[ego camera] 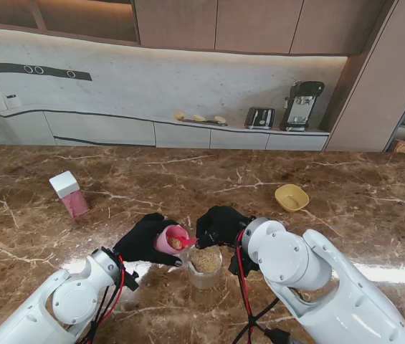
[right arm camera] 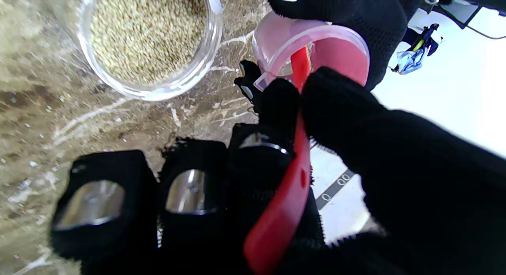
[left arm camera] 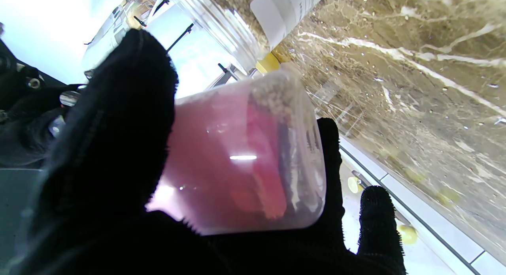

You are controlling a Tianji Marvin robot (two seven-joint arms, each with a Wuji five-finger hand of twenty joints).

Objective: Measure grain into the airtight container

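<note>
our left hand (ego camera: 145,240) holds the pink cup (ego camera: 169,240) tilted beside the grain-filled clear container (ego camera: 205,266) on the tabletop (ego camera: 345,208); our right hand (ego camera: 220,224) fingers pinch the red scoop (right arm camera: 290,180) dipping into the cup.

Glossy white arm shells (ego camera: 295,261), red and black cables (ego camera: 243,283) (looped at the wrists), black fuzzy-gloved hands.

Yellow bowl (ego camera: 292,197); perhaps a toaster (ego camera: 259,117) behind.
</note>
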